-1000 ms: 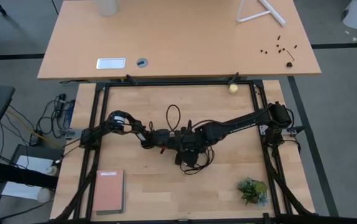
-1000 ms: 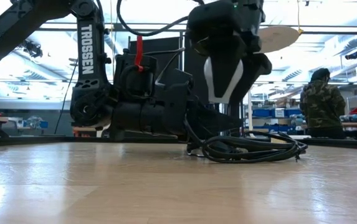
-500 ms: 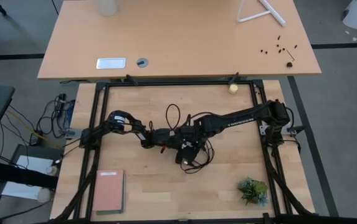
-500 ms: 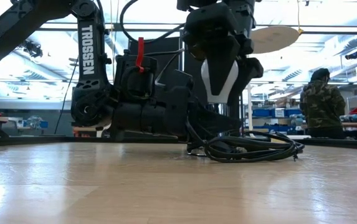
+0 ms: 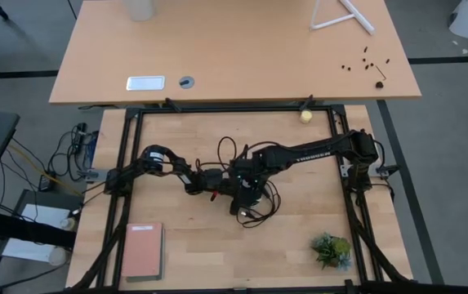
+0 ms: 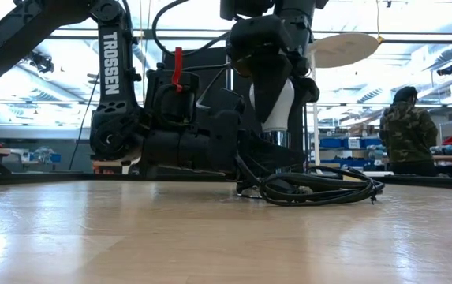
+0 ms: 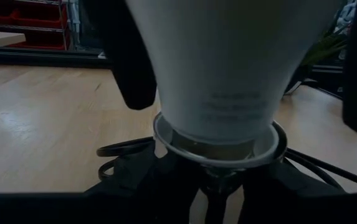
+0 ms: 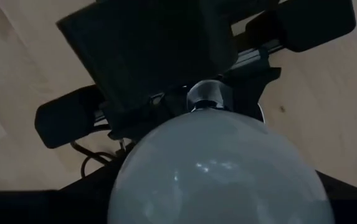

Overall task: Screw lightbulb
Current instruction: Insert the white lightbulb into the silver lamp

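The white frosted lightbulb stands upright, narrow base down, in the round silver socket near the table's middle. My right gripper comes down from above and is shut on the bulb. My left gripper lies low and level from the table's left, shut on the socket. In the right wrist view the bulb's dome fills the picture, with the socket beyond it. The socket's black cord lies coiled on the table. My left gripper holds the socket's lower part, below the silver ring, between its two fingers, coming level from the table's left. The socket stands upright, opening up, just above the table. My right gripper pinches the bulb's wide upper part between its two fingers, coming from above and pointing down. The bulb stands upright below the fingers, its narrow base inside the socket ring.
A small yellowish ball lies at the far edge. A pinkish book lies at the near left, a small plant at the near right. A person stands in the room beyond the table.
My right gripper has gone a little toward the table's left and far edge with the bulb and has turned. The bulb, tilted before, now stands upright over the socket. My left gripper and the socket have kept still.
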{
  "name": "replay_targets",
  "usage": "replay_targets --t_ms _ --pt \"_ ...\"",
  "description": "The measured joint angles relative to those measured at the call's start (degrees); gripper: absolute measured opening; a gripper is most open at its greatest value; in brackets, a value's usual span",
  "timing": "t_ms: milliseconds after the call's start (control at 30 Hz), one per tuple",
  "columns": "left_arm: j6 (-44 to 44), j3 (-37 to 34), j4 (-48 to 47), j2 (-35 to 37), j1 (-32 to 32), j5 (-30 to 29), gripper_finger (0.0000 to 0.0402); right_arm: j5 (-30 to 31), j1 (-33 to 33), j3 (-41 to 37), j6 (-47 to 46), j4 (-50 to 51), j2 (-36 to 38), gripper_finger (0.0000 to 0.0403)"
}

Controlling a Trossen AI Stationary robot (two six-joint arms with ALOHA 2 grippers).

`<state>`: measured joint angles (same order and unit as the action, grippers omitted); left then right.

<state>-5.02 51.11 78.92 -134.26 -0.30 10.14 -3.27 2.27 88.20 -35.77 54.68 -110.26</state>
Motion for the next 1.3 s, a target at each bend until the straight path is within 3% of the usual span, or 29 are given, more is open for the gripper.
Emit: replay_targets --t_ms 500,933,1167,1300 --pt "0.0 0.0 0.0 0.0 -0.1 0.0 0.0188 4.1 2.4 0.0 -5.8 0.2 0.0 0.0266" --pt "-2.7 0.0 0.4 0.0 -0.2 -2.2 0.0188 5.2 2.3 0.0 -29.8 1.5 0.0 0.0265" --pt "-3.0 0.0 0.5 0.0 -0.2 -2.5 0.0188 6.2 3.5 0.0 -37.6 1.2 -0.2 0.0264" --pt "-3.0 0.0 0.2 0.0 -0.2 -2.6 0.0188 7.6 3.9 0.0 -36.2 0.8 -0.2 0.0269"
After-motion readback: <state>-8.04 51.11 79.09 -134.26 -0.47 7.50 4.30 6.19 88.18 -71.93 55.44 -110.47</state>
